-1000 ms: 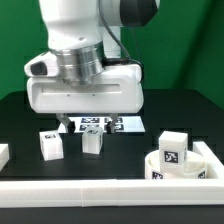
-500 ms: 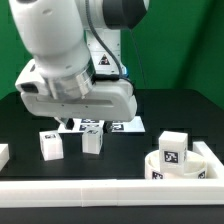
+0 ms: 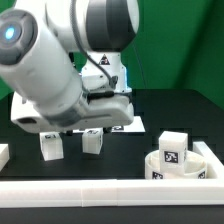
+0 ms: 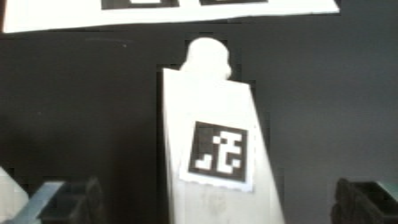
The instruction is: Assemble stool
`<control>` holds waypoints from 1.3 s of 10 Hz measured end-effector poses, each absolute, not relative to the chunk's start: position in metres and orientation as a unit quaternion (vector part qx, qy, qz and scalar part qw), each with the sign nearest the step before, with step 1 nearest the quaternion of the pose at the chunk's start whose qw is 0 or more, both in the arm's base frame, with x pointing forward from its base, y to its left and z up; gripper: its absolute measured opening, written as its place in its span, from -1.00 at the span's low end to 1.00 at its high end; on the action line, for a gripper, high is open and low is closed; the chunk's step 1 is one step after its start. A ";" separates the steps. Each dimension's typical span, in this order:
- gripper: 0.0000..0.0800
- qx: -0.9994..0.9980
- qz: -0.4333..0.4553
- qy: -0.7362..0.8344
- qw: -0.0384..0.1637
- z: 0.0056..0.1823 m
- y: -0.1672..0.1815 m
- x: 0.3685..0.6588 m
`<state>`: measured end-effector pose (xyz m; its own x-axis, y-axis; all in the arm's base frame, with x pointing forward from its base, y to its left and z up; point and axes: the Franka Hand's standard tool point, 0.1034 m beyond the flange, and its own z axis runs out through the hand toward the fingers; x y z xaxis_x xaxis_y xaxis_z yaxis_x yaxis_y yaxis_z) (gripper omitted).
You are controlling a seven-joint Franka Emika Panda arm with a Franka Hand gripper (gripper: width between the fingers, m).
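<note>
Behind the long white border rail [image 3: 110, 188], the thick round white plastic seat [image 3: 190, 168] sits at the exterior view's right, one blocky white leg [image 3: 172, 147] on or just behind it. A second leg [image 3: 50, 146] and third leg [image 3: 92, 142] lie loose on the black desk [image 3: 180, 115], so assembly looks barely begun. The wrist view shows the claw [image 4: 214, 200]: spread wide, empty, straddling a tagged leg [image 4: 217, 130].

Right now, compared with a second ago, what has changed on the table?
The arm has swung toward the exterior view's left and tilted; its pincer is open, nothing taken. Both loose legs, the seat and the third leg on it stayed put.
</note>
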<state>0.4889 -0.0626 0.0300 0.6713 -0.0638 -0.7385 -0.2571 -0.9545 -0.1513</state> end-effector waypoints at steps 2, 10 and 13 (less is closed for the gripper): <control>0.62 -0.905 0.397 0.088 0.122 0.029 -0.062 0.489; 0.62 -0.871 0.465 0.113 0.109 0.020 -0.055 0.489; 0.62 -0.873 0.463 0.109 0.104 0.017 -0.050 0.490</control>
<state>0.4896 -0.0505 0.0173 0.5467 -0.0944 -0.8320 -0.2871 -0.9545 -0.0804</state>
